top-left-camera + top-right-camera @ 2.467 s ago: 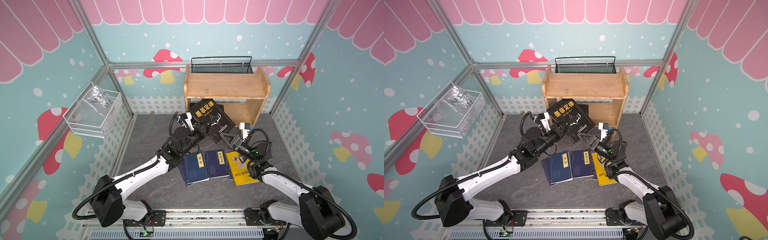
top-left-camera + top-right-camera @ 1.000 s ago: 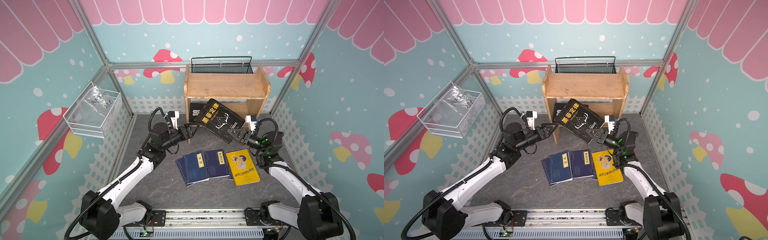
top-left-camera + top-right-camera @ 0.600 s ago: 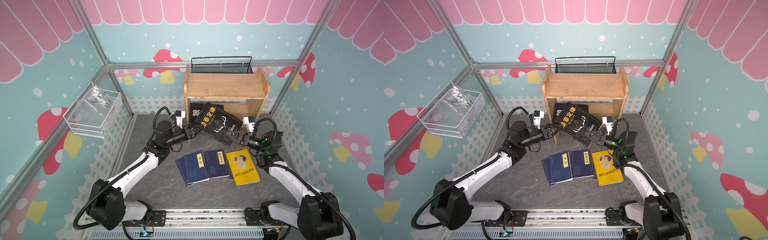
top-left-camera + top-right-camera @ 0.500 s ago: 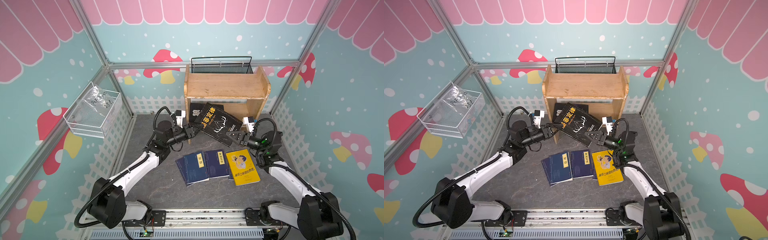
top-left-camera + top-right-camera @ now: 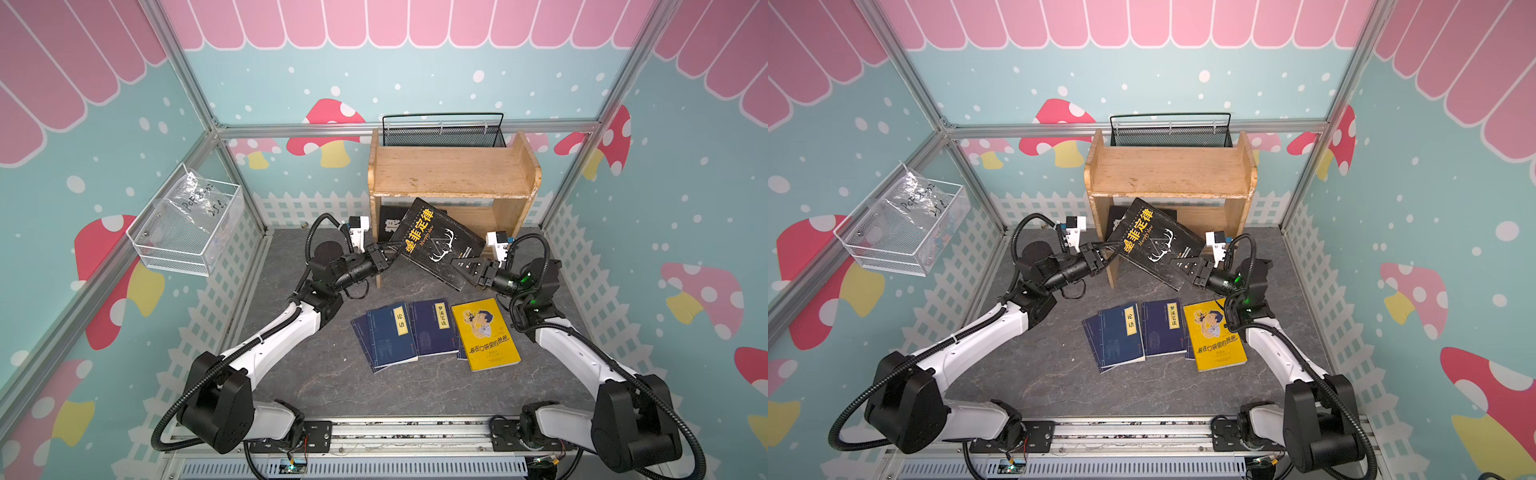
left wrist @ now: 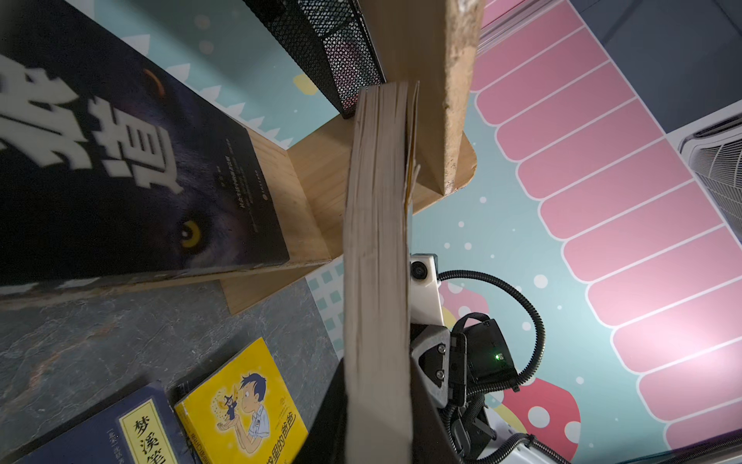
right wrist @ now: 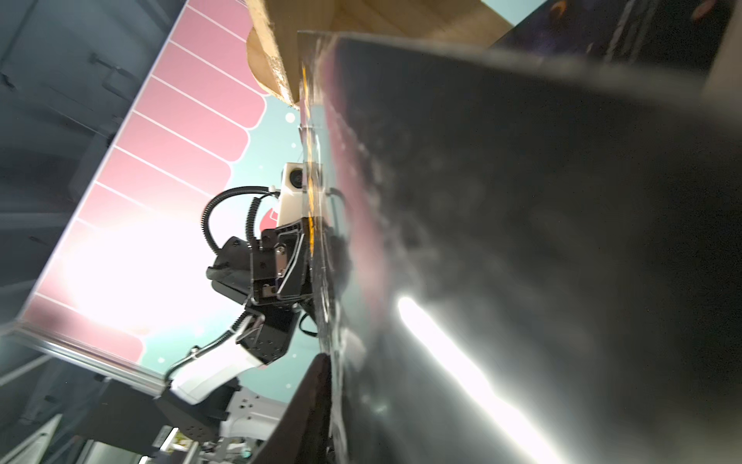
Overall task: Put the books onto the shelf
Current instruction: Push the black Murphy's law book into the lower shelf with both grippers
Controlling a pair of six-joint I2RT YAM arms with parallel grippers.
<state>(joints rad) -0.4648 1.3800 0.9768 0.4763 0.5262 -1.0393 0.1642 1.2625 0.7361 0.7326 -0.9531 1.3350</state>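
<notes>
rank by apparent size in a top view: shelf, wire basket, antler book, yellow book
shelf
wire basket
antler book
yellow book
last two are close; antler book is lifted nearer the camera

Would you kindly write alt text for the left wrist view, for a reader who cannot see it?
A paperback seen edge-on, its pages facing the camera, splits the picture and reaches toward the wooden shelf. Beside it a wolf-eye book stands on the shelf's lower board; a yellow book and a navy book lie on the grey floor.
</notes>
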